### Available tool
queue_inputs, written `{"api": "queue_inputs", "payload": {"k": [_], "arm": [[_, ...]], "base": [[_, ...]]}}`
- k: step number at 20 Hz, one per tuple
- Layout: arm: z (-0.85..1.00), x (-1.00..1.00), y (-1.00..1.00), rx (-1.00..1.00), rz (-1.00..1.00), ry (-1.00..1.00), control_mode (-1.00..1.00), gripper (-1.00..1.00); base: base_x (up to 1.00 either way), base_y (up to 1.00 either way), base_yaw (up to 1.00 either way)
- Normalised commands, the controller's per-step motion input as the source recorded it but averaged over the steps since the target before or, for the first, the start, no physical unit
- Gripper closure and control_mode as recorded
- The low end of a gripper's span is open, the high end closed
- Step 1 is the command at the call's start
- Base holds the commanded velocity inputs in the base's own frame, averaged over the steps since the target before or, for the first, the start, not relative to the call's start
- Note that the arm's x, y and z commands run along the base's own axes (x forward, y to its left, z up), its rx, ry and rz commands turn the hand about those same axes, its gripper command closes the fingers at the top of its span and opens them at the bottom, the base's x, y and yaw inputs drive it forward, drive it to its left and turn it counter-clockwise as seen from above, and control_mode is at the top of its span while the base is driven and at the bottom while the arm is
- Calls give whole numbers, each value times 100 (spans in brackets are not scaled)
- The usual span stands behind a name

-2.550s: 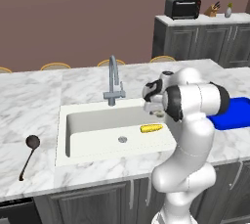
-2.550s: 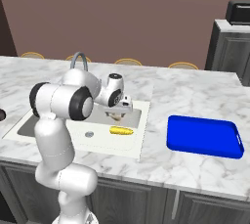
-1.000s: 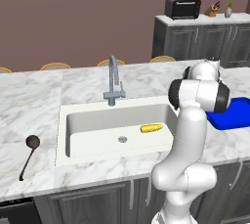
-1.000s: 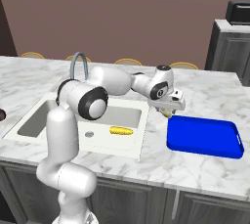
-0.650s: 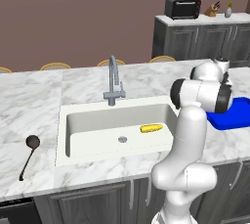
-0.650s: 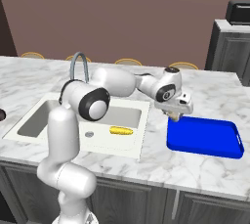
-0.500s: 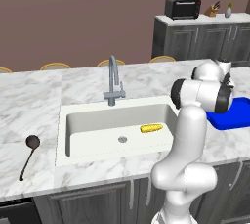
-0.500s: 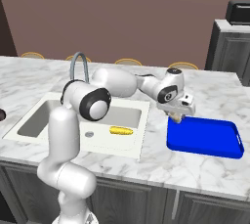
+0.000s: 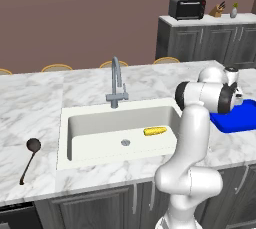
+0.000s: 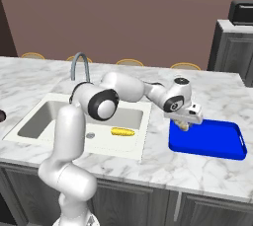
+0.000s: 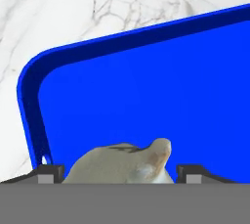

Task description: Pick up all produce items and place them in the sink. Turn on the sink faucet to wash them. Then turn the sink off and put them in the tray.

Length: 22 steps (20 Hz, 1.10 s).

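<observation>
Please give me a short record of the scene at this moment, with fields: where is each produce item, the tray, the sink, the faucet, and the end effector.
corn: lying in the sink, right of the drain
beige item: between the end effector's fingers, above the tray's left end
tray: blue, on the counter right of the sink
sink: no water visible
faucet: behind the sink
end effector: over the tray, holding the beige item
ladle: on the counter left of the sink

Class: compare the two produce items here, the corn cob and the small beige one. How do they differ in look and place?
The corn cob is yellow and long; the beige item is pale and roundish. The corn cob lies on the floor of the sink; the beige item sits between the fingers of the gripper, over the blue tray. Neither rests in the tray yet.
</observation>
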Motion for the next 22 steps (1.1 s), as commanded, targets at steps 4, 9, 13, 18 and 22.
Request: {"api": "queue_inputs", "payload": {"k": [4, 9, 13, 18, 22], "arm": [[-28, 4, -29, 1, 0, 0, -100, 100], [-17, 0, -10, 2, 0, 0, -100, -100], [3, 0, 0, 4, 0, 0, -100, -100], [39, -9, 17, 2, 0, -3, -100, -100], [54, -15, 31, 0, 0, -5, -100, -100]], "base": [[0, 0, 0], [0, 0, 0], [0, 0, 0], [0, 0, 0], [0, 0, 0]]}}
